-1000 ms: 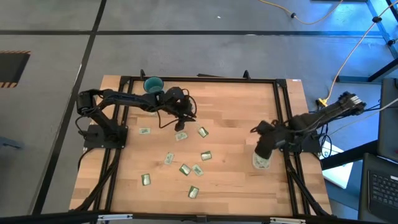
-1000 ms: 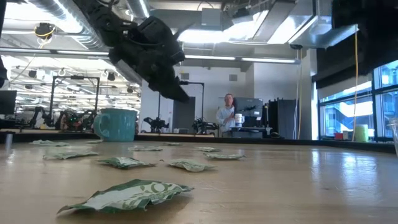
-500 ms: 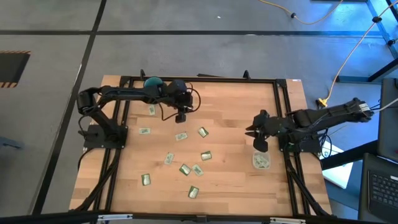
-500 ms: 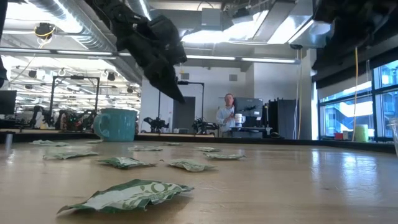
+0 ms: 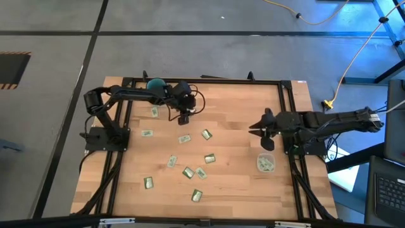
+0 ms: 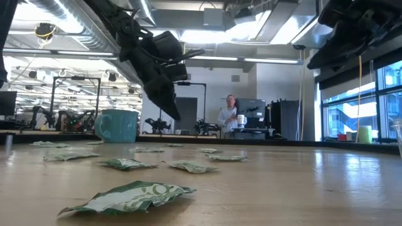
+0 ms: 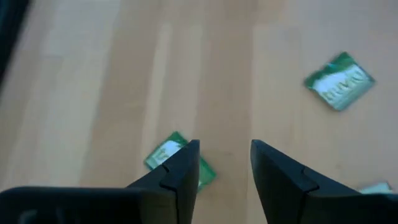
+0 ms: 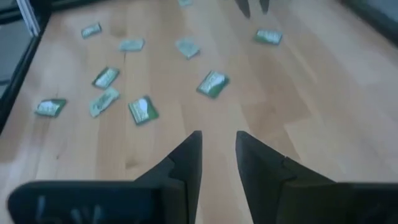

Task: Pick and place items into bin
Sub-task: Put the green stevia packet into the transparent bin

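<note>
Several green-and-white foil packets lie flat on the wooden table, among them one [image 5: 184,139] just nearer than my left gripper [image 5: 183,118] and one [image 5: 206,134] to its right. That gripper hangs above the table's far left part, pointing steeply down, open and empty. In its wrist view a packet [image 7: 177,159] lies beside one finger. The clear bin [image 5: 266,163] stands at the right with packets inside. My right gripper [image 5: 254,127] hovers on the bin's far side, aimed toward the table's left, open and empty [image 8: 217,155].
A teal mug [image 5: 155,84] stands at the far left edge, partly under the left arm, and shows as well in the low view [image 6: 117,125]. A black frame rail [image 5: 202,81] rims the table. Bare wood lies between the packets and the bin. A person stands far off in the room [image 6: 230,117].
My right gripper has left its place above the bin, going toward the far edge and tipping from pointing down to a slant. My left gripper has drawn back toward the far edge, away from the packet below it. The packets and the bin have not moved.
</note>
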Controlling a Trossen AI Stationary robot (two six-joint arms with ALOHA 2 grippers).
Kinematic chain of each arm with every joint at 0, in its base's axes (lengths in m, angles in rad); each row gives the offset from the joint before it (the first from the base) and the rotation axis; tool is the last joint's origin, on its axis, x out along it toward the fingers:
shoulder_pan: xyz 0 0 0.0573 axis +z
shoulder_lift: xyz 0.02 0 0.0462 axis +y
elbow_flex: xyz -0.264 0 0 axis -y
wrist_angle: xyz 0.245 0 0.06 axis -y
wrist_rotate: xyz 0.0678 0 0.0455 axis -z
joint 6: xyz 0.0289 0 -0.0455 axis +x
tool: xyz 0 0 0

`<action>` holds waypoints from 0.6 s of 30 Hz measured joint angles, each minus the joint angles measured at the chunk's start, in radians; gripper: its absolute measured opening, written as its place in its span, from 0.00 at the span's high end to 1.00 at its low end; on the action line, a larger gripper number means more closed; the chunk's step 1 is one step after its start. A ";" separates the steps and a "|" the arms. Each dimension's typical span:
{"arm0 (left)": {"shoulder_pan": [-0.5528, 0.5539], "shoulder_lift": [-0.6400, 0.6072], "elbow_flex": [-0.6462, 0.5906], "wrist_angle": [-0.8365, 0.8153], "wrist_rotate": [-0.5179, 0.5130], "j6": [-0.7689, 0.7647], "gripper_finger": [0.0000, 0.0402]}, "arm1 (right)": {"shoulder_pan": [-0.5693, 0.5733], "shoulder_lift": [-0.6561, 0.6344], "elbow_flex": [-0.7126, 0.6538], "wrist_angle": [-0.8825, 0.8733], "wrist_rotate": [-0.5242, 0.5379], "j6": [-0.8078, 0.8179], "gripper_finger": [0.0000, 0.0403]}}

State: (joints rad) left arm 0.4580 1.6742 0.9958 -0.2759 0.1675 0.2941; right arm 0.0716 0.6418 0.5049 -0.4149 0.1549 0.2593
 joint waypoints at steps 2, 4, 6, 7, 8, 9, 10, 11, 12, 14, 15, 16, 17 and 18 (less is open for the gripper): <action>0.000 0.000 0.000 -0.002 -0.039 -0.016 0.66 | -0.011 -0.015 -0.025 0.037 -0.002 -0.009 0.75; 0.001 0.000 0.000 -0.004 -0.046 -0.018 0.67 | -0.017 -0.023 -0.045 0.058 -0.009 -0.012 0.75; 0.001 0.000 0.000 -0.008 -0.046 -0.012 0.68 | -0.024 -0.024 -0.056 0.055 -0.017 -0.026 0.75; 0.001 0.002 0.000 -0.012 -0.046 -0.013 0.69 | -0.026 -0.023 -0.061 0.059 -0.018 -0.026 0.75; 0.001 0.007 0.000 -0.012 -0.046 -0.023 0.69 | -0.029 -0.023 -0.066 0.063 -0.018 -0.026 0.75; 0.001 0.011 0.000 -0.013 -0.046 -0.034 0.70 | -0.033 -0.023 -0.070 0.069 -0.018 -0.026 0.75; 0.002 0.012 0.000 -0.018 -0.046 -0.044 0.70 | -0.036 -0.023 -0.072 0.072 -0.018 -0.026 0.75; 0.003 0.013 0.000 -0.018 -0.046 -0.048 0.71 | -0.036 -0.023 -0.072 0.074 -0.018 -0.026 0.75; 0.003 0.018 0.000 -0.010 -0.046 -0.049 0.71 | -0.037 -0.023 -0.072 0.076 -0.017 -0.026 0.75; 0.003 0.029 0.000 -0.015 -0.047 -0.068 0.70 | -0.036 -0.023 -0.072 0.082 -0.018 -0.029 0.75; 0.003 0.034 0.000 -0.017 -0.048 -0.076 0.70 | -0.036 -0.023 -0.072 0.086 -0.018 -0.029 0.75; 0.003 0.039 0.000 -0.013 -0.051 -0.077 0.70 | -0.036 -0.023 -0.072 0.087 -0.018 -0.029 0.75; 0.003 0.046 0.000 -0.012 -0.051 -0.071 0.69 | -0.036 -0.023 -0.072 0.086 -0.018 -0.031 0.75; 0.003 0.054 0.000 -0.012 -0.051 -0.066 0.69 | -0.036 -0.023 -0.072 0.086 -0.017 -0.033 0.75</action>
State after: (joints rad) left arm 0.4607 1.7285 0.9958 -0.2877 0.1165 0.2285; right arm 0.0353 0.6189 0.4328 -0.3286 0.1375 0.2260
